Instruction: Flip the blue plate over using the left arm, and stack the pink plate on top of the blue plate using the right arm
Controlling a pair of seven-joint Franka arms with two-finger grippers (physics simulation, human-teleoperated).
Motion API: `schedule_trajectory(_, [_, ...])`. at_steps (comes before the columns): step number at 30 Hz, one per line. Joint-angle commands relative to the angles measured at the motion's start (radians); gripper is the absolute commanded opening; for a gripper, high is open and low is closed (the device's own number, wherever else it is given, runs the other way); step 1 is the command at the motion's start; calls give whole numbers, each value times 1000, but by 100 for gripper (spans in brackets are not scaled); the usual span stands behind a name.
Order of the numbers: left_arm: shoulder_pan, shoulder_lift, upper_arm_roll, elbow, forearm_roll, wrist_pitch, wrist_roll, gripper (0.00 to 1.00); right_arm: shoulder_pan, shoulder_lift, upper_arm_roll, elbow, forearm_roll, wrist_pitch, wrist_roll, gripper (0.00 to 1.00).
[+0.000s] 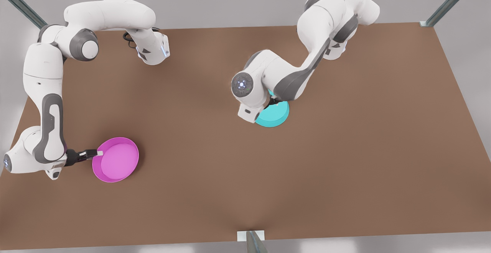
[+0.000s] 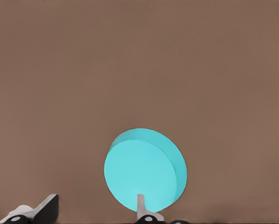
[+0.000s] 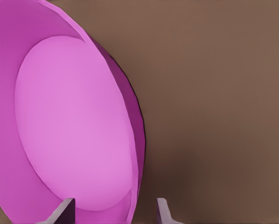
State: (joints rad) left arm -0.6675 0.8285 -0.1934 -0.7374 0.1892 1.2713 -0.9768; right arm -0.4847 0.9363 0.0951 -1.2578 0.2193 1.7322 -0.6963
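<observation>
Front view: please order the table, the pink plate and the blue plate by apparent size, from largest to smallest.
1. table, by far the largest.
2. pink plate.
3. blue plate, which looks smaller, but an arm covers part of it, so these two may really be alike.

A plain brown table (image 1: pixel 345 161) fills the scene, matte and evenly lit, with soft shadows. Beyond its far edge lies a pale grey floor (image 1: pixel 230 0). Grey metal struts run off at the far left (image 1: pixel 19 4) and far right (image 1: pixel 448 2) corners; a third strut (image 1: pixel 255 243) meets a white bracket (image 1: pixel 241 236) at the near edge.
</observation>
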Motion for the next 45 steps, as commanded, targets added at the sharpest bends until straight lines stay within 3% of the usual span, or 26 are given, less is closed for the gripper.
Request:
schedule_trajectory(1, [-3, 0, -1, 0, -53, 22, 1, 100, 0, -4, 2, -8, 0, 7, 0, 73])
schedule_trajectory(7, [84, -6, -4, -8, -109, 7, 3, 100, 6, -11, 2, -29, 2, 40, 1, 73])
schedule_trajectory(11, [456, -49, -1, -10, -183, -79, 608, 100, 9, -13, 9, -28, 20, 41, 1, 73])
schedule_trajectory(14, [528, -187, 26, -10, -177, -131, 698, 100, 9, -11, 17, -29, 20, 49, 1, 73])
schedule_trajectory(15, [531, -327, 64, -124, -178, -133, 768, 100, 11, -11, 17, -29, 20, 56, 1, 73])
schedule_trajectory(18, [571, -637, 71, -626, -180, 117, 846, 100, 12, -13, 17, -32, 20, 70, 1, 73])
schedule_trajectory(22, [574, -720, 103, -838, -180, 278, 865, 100, 20, -28, 18, -68, 18, 89, 3, 73])
schedule_trajectory(25, [528, -669, 81, -813, -188, 289, 853, 100, 20, -31, 25, -81, 20, 107, 1, 72])
schedule_trajectory(27, [343, -588, 81, -726, -116, 281, 586, 100, 20, -34, 28, -91, 20, 116, 3, 72])
schedule_trajectory(32, [329, -539, 49, -706, -120, 295, 573, 100, 20, -36, 32, -103, 18, 132, 3, 71])
schedule_trajectory(36, [329, -525, 38, -706, -120, 306, 570, 100, 20, -36, 32, -103, 18, 133, 3, 63])
schedule_trajectory(42, [287, -516, 29, -704, -119, 315, 517, 100, 26, -36, 32, -103, 18, 132, 0, 37])
schedule_trajectory(45, [289, -516, 29, -704, -119, 323, 515, 100, 26, -36, 32, -103, 18, 132, -5, 30])
